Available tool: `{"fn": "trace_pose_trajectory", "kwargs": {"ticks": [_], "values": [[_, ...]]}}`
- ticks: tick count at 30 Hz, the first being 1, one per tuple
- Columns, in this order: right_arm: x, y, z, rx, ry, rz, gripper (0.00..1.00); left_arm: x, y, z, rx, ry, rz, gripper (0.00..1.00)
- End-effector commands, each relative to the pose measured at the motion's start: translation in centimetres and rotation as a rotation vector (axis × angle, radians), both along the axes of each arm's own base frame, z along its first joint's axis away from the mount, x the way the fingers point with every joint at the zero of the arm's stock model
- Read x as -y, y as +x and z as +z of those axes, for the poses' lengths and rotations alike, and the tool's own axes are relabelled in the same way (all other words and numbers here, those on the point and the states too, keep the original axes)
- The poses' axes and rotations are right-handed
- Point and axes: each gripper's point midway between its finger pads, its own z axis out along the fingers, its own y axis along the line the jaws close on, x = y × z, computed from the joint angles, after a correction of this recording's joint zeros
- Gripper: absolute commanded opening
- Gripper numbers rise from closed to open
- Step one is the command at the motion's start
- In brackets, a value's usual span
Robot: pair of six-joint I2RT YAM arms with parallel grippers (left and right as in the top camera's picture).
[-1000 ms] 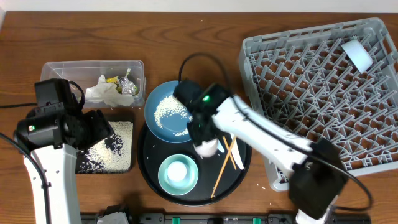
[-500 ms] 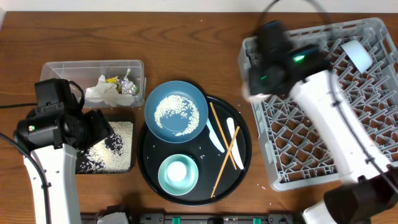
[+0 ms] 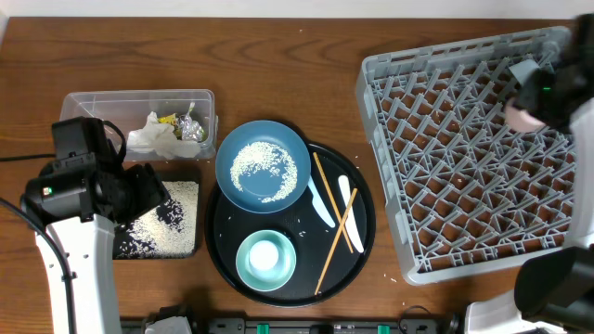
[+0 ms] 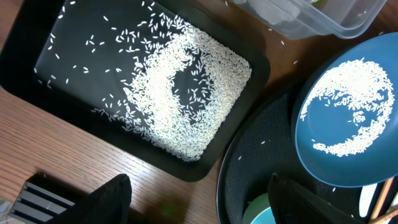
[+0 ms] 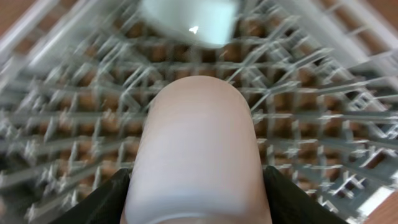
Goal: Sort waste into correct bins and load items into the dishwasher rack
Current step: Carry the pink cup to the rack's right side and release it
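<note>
Right gripper (image 5: 199, 202) clamped the pink cup (image 5: 199, 143) between half-spread fingers, over the far right corner of the rack (image 3: 445, 167), near the white cup (image 5: 186, 18). Left gripper (image 4: 199, 202) hung wide open, empty, well left of the rack, over the rice tray (image 4: 56, 68).

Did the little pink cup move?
Yes. The pink cup in the right hand went right, from the round black tray to above the dishwasher rack.

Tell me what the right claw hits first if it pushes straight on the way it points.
The pink cup in the right claw leads and would likely meet the dishwasher rack pegs first, near the white cup; blur leaves depth unclear.
</note>
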Motion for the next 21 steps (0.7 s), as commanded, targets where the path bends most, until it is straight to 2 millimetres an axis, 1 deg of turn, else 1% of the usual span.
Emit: {"fn": "trace_pose_trajectory", "kwargs": {"ticks": [1, 6, 9, 11, 15, 21], "values": [[3.5, -0.7, 1.6, 0.055, -0.034, -0.071, 0.31, -0.2, -0.3, -0.5, -0.022, 0.002, 0.017, 0.72], [8.6, -1.5, 2.6, 0.125, -0.068, -0.188, 0.27, -0.2, -0.3, -0.5, -0.022, 0.002, 0.017, 0.72], [10.4, -1.7, 2.9, 0.155, -0.084, -0.227, 0.24, -0.2, -0.3, -0.5, -0.022, 0.002, 0.017, 0.72], [11.5, -1.9, 2.7, 0.16, -0.088, -0.249, 0.22, -0.2, -0.3, -0.5, -0.022, 0.002, 0.017, 0.72], [13.4, -2.4, 1.1, 0.128, -0.077, -0.29, 0.22, -0.2, -0.3, -0.5, -0.022, 0.002, 0.017, 0.72], [14.6, -2.0, -2.2, 0.061, -0.057, -0.284, 0.22, -0.2, -0.3, -0.5, -0.023, 0.002, 0.017, 0.72]]}}
